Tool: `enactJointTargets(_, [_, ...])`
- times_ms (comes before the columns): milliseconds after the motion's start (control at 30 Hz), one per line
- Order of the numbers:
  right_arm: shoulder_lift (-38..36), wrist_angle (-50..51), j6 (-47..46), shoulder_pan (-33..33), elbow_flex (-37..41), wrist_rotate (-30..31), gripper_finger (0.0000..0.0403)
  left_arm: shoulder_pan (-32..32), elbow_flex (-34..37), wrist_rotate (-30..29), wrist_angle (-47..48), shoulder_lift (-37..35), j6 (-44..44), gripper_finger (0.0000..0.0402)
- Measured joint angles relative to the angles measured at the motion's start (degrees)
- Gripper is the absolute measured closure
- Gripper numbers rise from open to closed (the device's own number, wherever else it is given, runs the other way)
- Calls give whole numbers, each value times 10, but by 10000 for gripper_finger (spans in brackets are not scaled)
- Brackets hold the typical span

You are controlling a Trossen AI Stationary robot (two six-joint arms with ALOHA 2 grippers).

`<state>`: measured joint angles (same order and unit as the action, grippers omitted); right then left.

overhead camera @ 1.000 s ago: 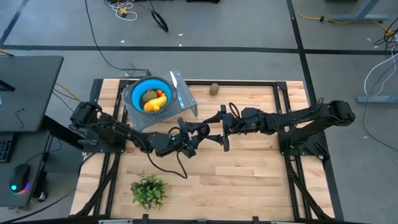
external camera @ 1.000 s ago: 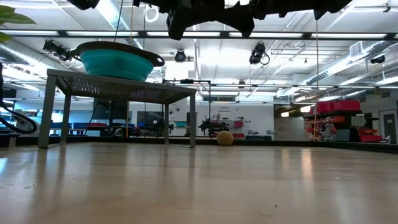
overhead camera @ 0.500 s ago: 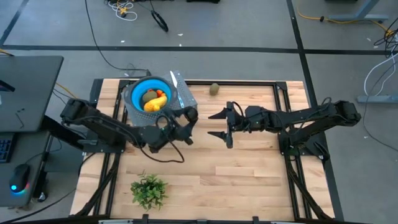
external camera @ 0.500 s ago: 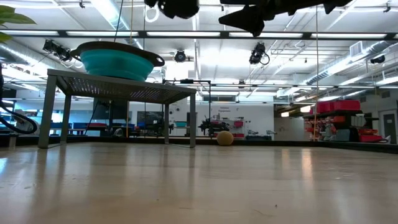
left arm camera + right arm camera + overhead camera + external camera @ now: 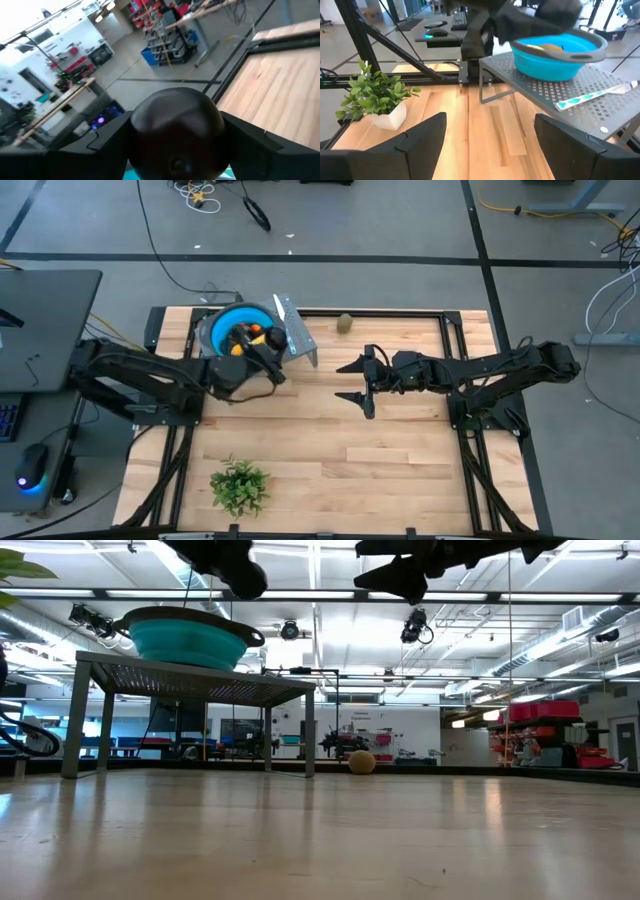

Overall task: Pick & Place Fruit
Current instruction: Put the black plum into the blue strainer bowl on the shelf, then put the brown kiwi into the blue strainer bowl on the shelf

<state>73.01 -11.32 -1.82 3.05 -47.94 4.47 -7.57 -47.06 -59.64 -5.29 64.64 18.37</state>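
Wooden slats make up the counter (image 5: 400, 450), with a perforated grey metal stand (image 5: 295, 340) at its far left corner bearing a round blue bowl (image 5: 215, 325). Over that bowl's near rim hangs the left gripper (image 5: 262, 352), its two dark fingers clamped on a dark purple-black toy ball (image 5: 175, 132) that fills the left wrist view. Directly beneath and just beyond this gripper, yellow-orange and small orange toy fruit (image 5: 240, 340) lie inside the bowl already. An olive-brown oval fruit (image 5: 345, 322) sits alone at the counter's far edge, well apart from both grippers. To finish this placement well, the ball probably ought to be carried a little further over the bowl's middle before the fingers part, since releasing near the rim risks it bouncing off onto the stand or rolling away; a low, gentle release would also spare the fruit below. Off to the side, the right gripper (image 5: 352, 381) waits above mid-counter with its fingers spread wide and nothing between them. A green leafy plant sprig (image 5: 238, 485) stands at the near edge, clear of the work.
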Motion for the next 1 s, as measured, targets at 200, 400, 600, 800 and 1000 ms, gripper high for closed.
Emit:
enactJointTargets(200, [0, 20, -29, 0, 0, 0, 91, 33, 45, 78, -8, -84, -18, 120])
enactJointTargets(400, [0, 25, -47, 1, 0, -1, 91, 98, 106, 100, -20, -161, -48, 113])
enactJointTargets(600, [0, 26, -48, 1, 0, 0, 91, 161, 136, 117, -17, -199, -117, 115])
enactJointTargets(800, [0, 48, -46, 1, 0, 26, 91, 167, 136, 188, -22, -201, -136, 72])
enactJointTargets(1000, [0, 57, -46, 1, 0, 52, 91, 167, 136, 186, -27, -201, -145, 37])
